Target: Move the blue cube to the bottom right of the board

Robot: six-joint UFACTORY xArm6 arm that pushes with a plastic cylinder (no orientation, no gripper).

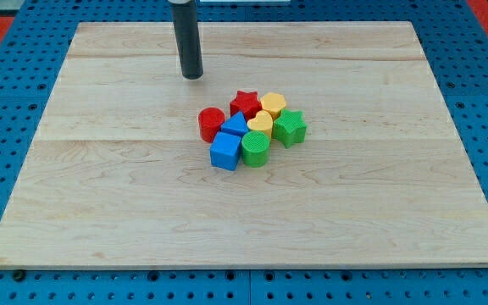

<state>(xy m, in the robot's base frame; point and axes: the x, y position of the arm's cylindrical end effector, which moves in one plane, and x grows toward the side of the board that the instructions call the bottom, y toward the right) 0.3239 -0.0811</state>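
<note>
The blue cube sits at the lower left of a tight cluster of blocks near the middle of the wooden board. It touches a blue triangular block above it and a green cylinder on its right. My tip rests on the board toward the view's top, above and to the left of the cluster, well apart from the blue cube.
The cluster also holds a red cylinder, a red star, a yellow hexagonal block, a yellow heart and a green star. A blue pegboard surrounds the board.
</note>
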